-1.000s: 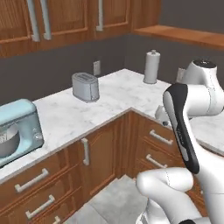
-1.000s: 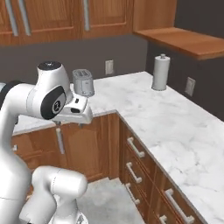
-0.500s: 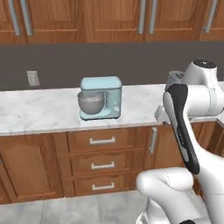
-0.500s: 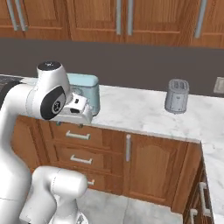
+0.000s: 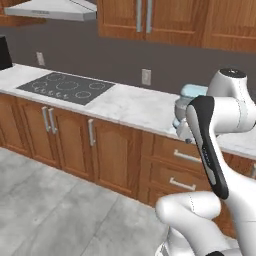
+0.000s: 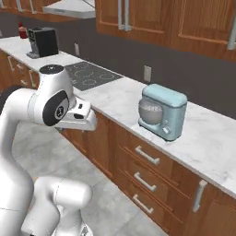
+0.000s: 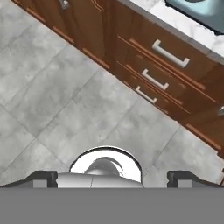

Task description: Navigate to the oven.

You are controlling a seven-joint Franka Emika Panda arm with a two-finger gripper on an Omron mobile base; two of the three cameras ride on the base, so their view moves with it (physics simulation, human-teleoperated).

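The oven is out of view. My gripper hangs folded close to the arm, pointing down at the grey tile floor, and it is open with nothing between its wide-apart fingertips. In the right base view the hand sits in front of the wooden base cabinets, at about counter height.
A marble counter runs across, with a black cooktop under a range hood. A light blue stand mixer stands to the right and a black coffee machine at the far left. Drawers face open floor.
The whole picture has swept sideways as the base turned. The corner with toaster and paper towel roll left the views, the mixer slid right, and the cooktop and hood came in.
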